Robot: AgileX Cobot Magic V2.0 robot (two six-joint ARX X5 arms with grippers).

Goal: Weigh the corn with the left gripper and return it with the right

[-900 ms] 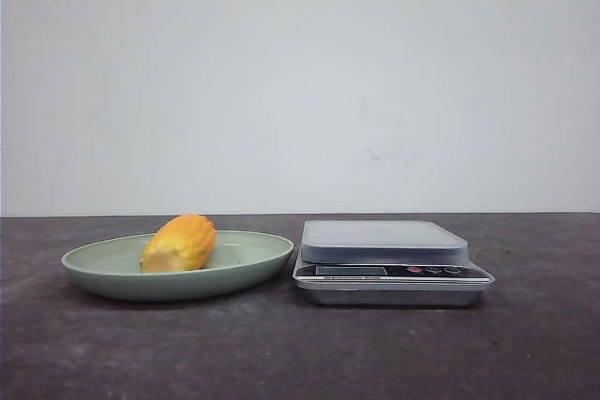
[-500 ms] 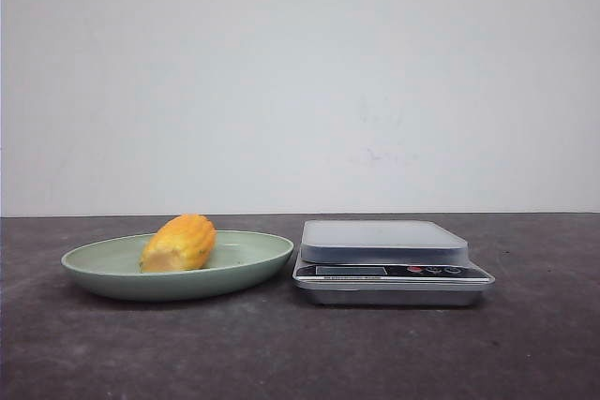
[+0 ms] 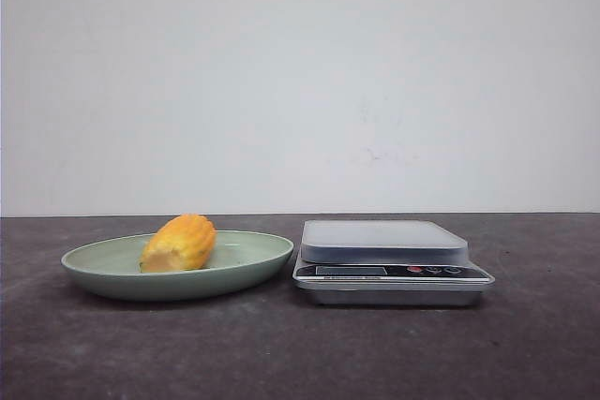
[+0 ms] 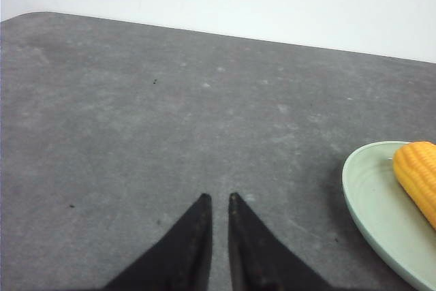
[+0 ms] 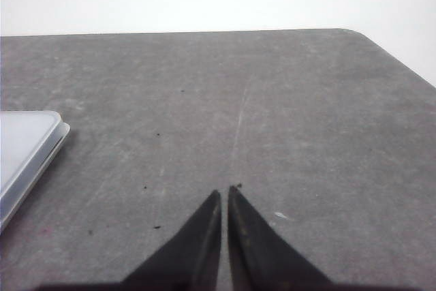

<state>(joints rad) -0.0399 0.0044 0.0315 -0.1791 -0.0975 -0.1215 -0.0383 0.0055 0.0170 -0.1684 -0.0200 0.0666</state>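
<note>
Corn lying in plate, cut end toward camera-left.

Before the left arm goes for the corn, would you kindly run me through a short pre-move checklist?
1. Corn lying in the green plate: ok.
2. Scale platform bare, ready to receive: ok.
3. Left tool holding nothing, fingers nearly together, so it must open first: not ok.
4. Right tool holding nothing, over bare table beside the scale: ok.
5. Scale display switched on and zeroed: cannot tell, too small to read.
6. Path from left tool to plate free of obstacles: ok.
</note>
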